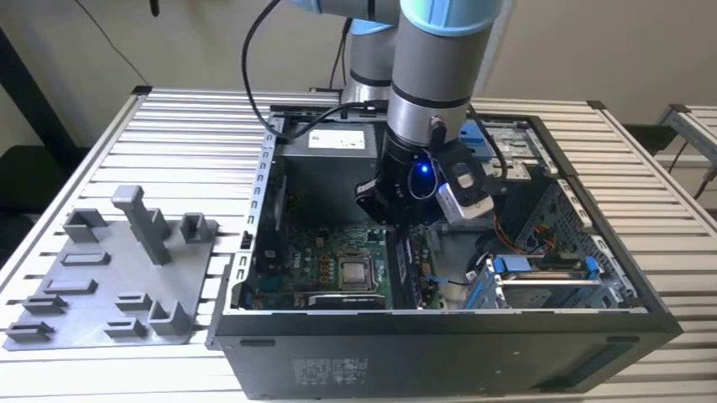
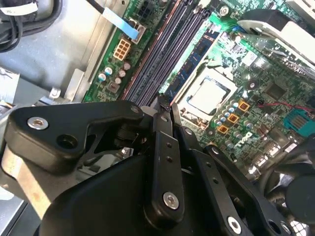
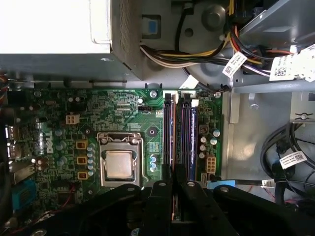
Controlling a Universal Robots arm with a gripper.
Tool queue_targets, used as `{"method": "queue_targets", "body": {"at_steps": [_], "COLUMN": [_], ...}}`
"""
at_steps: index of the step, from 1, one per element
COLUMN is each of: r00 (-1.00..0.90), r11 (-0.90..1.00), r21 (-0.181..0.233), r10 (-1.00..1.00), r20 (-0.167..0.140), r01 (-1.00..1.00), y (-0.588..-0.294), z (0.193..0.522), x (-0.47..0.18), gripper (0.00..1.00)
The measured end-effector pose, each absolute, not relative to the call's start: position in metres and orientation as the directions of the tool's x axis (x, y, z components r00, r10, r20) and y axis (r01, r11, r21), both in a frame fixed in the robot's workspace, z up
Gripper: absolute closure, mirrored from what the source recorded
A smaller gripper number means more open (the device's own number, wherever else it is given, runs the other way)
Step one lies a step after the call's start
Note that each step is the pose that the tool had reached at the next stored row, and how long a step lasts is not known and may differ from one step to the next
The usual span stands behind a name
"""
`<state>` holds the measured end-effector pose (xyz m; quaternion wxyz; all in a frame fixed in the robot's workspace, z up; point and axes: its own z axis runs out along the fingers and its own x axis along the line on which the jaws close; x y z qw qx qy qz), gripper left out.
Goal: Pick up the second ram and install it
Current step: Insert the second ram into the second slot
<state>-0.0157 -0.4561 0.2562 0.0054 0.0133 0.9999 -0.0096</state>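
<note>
One arm [image 1: 431, 75], plunged near-vertical into open computer case [image 1: 448, 336], wrist low above the board. Pincer [image 2: 165, 104] narrow, fingertips almost meeting, set at end of second ram [image 2: 193, 61]; gripping or merely touching, cannot tell. Second ram lying along its slot, just beside silver processor [image 2: 206, 96] on green motherboard [image 1: 297, 260]. Also inside case: cable bundles [image 3: 197, 54], drive cage [image 1: 538, 281]. Farther out in exterior view, at case's nine o'clock, grey tray [image 1: 101, 311] with upright posts on slatted bench [image 1: 191, 126].
</note>
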Motion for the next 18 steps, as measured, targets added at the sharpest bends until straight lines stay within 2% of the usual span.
{"method": "queue_targets", "body": {"at_steps": [18], "r00": [-0.999], "r11": [0.999], "r21": [-0.019], "r10": [0.031], "r20": [-0.011], "r01": [0.031], "y": [-0.459], "z": [0.243], "x": [-0.016], "gripper": [0.86]}}
